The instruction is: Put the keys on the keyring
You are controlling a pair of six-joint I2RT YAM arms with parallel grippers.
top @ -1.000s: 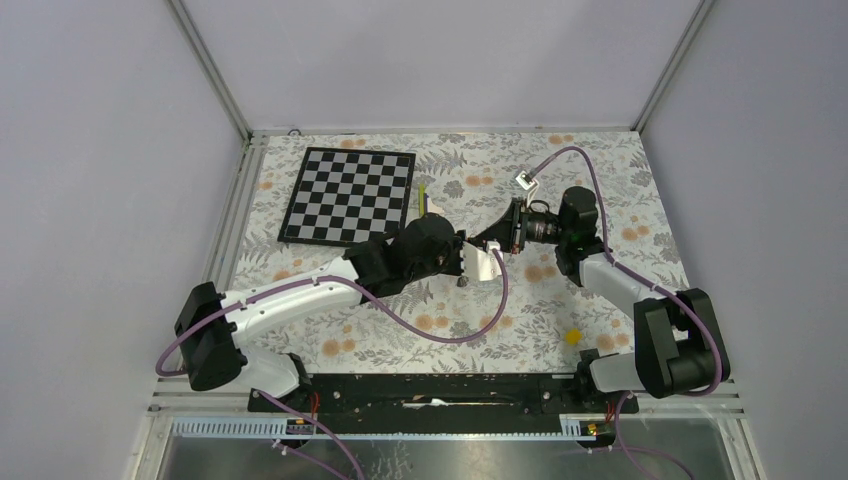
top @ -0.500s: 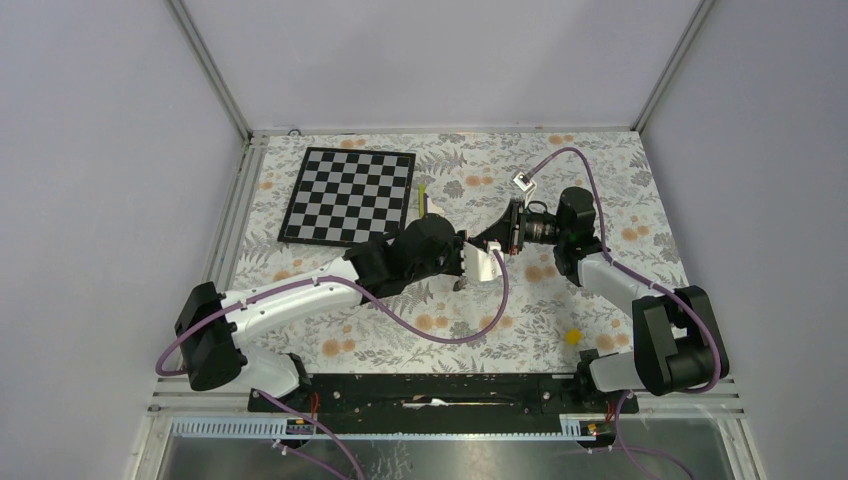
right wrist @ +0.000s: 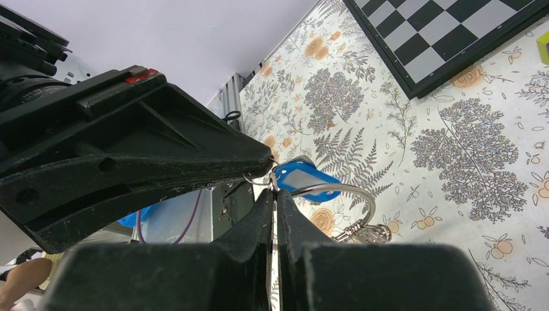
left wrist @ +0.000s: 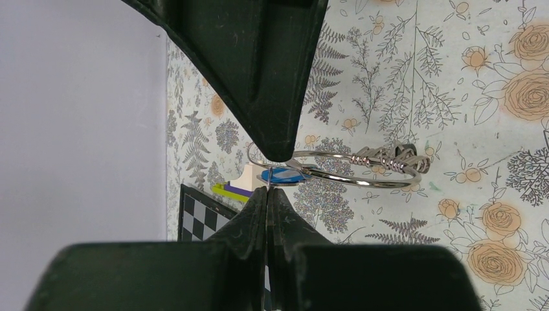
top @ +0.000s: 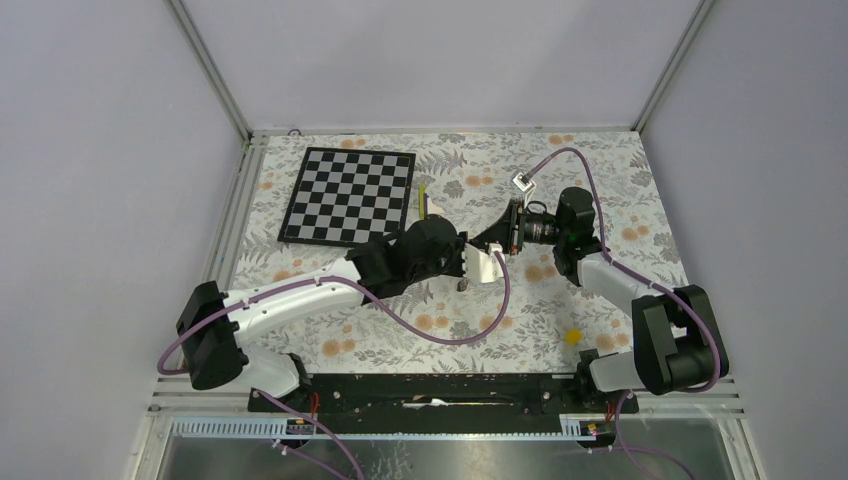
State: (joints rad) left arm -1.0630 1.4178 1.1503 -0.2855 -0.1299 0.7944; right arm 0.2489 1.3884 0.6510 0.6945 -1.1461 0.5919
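left gripper (left wrist: 267,194): jaws pressed together, tips at keyring rim | keyring (left wrist: 388,159): raised over floral table (top: 520,320), between the 2 grippers | blue key (right wrist: 299,176): 1, at ring's pinched end | right gripper (right wrist: 274,194): jaws together at the same spot; which one holds the ring cannot be told

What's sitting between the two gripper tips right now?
In the left wrist view, the keyring and the blue key fill the narrow gap between the left gripper and the right gripper; a white block, a yellow-green stick and a corner of the chessboard show behind them.
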